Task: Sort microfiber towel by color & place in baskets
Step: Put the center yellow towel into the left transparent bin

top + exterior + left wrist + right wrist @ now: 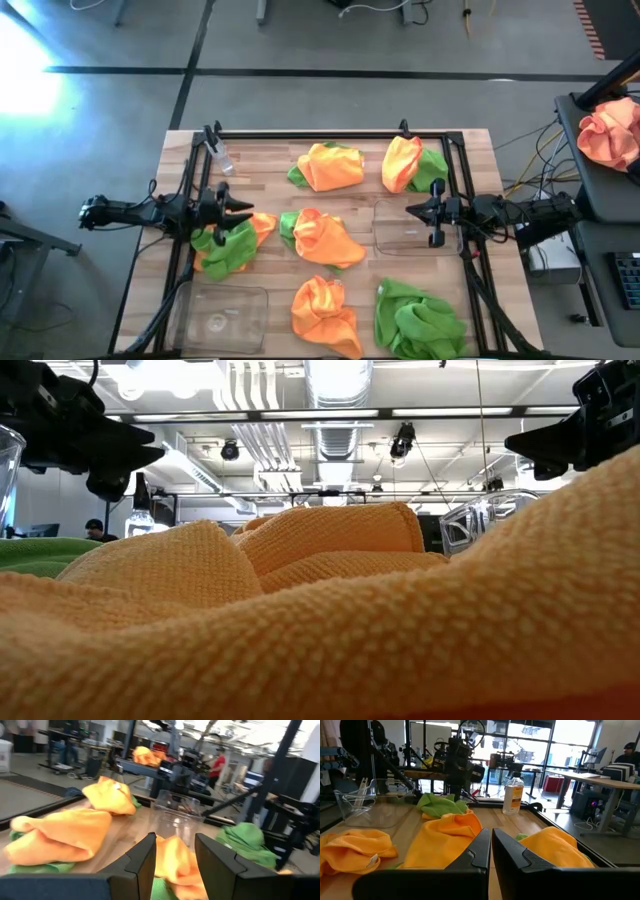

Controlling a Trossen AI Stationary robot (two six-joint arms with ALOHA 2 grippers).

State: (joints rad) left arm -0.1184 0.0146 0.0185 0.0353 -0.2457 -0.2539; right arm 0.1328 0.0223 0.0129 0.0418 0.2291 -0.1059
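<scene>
Several orange and lime-green microfiber towels lie crumpled on the wooden table. A green-and-orange heap [228, 246] is at the left and an orange one over green [322, 238] in the middle. Two orange-and-green heaps [328, 166] [408, 163] lie at the far side, with an orange towel [322, 310] and a green towel [415, 320] near the front. One clear basket [400, 242] stands right of centre and another [215, 316] at the front left. My left gripper [243, 213] [175, 855] is open above the left heap's far edge. My right gripper [418, 215] [491, 847] is shut, above the right basket's far left part.
A clear bottle [220, 158] [512, 794] stands at the far left of the table. A black frame [330, 134] runs round the table's edges. A peach cloth [610, 130] lies on a side stand off the table's right. An orange towel [320, 610] fills the low view.
</scene>
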